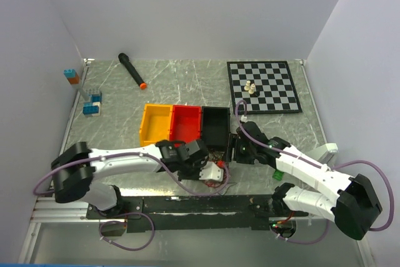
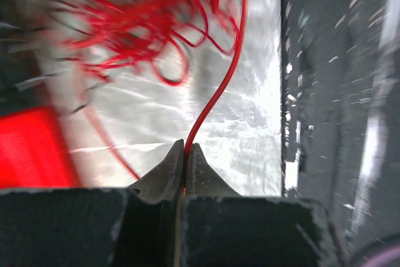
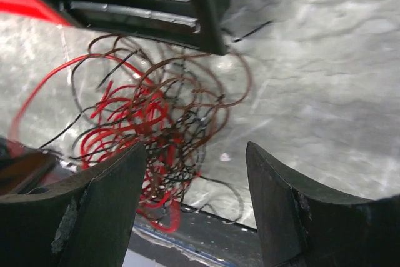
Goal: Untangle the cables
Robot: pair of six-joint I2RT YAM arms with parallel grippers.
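Pressed tight together at the near edge of the left wrist view, the matte black left pincer nips one thin, glossy red wire. Its length runs straight away from the tips, bowing in an S into the loose, curly tangle of red, brown and black cables. That tangle lies on the grey marbled tabletop, just ahead of the right pincer, which is spread wide and holds nothing.

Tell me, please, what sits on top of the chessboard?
On the chessboard, a cluster of chess pieces stands near the left edge. A purple hose hides its near-left corner; other squares look bare.
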